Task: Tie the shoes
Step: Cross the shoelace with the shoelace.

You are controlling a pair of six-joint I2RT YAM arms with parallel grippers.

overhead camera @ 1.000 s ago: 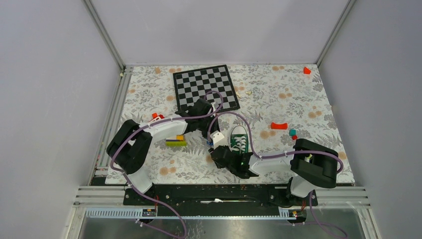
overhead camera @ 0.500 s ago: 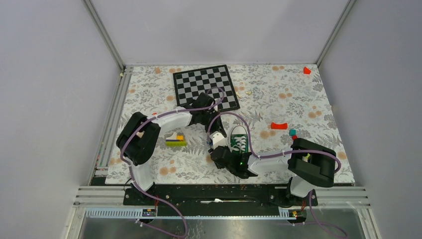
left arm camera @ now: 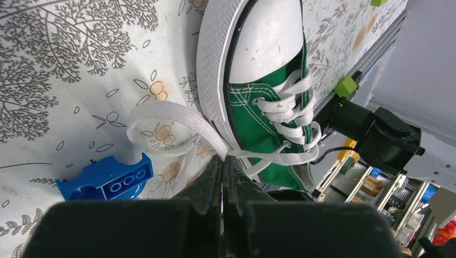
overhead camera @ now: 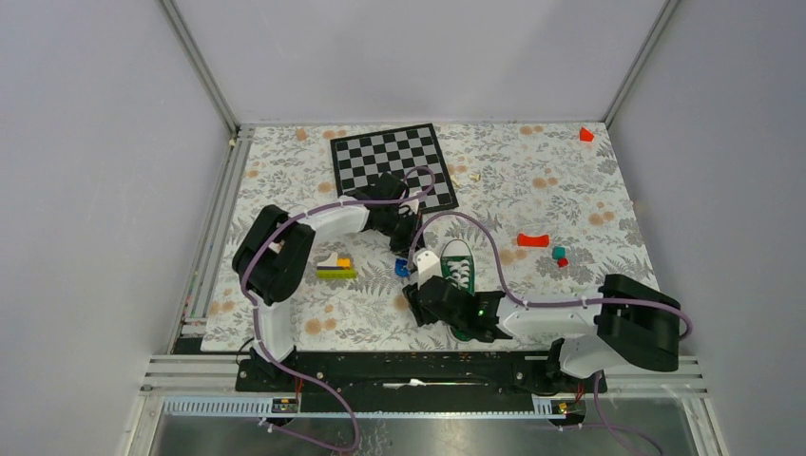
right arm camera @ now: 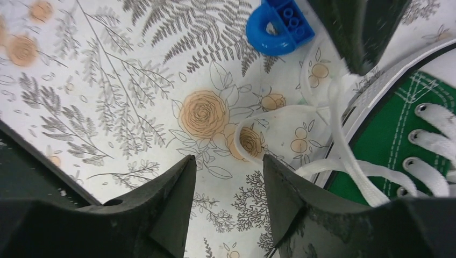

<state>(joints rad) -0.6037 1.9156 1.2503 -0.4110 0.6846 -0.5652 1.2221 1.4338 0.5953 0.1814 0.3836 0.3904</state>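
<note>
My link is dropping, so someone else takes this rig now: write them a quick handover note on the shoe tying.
Left gripper: shut on the lace beside the sneaker.
Right gripper: open, empty, over the mat next to a loose loop of lace.
Sneaker: upright on the mat, blue brick close by.
Done: lace pinched.
Left: the whole bow; none is visible yet.

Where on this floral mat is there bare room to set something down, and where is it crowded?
Free: the stretch between the black-and-white checkerboard and the red wedge block; also the far-left corner beside the checkerboard. Crowded: around the green canvas sneaker, its white laces and the blue plastic brick.
</note>
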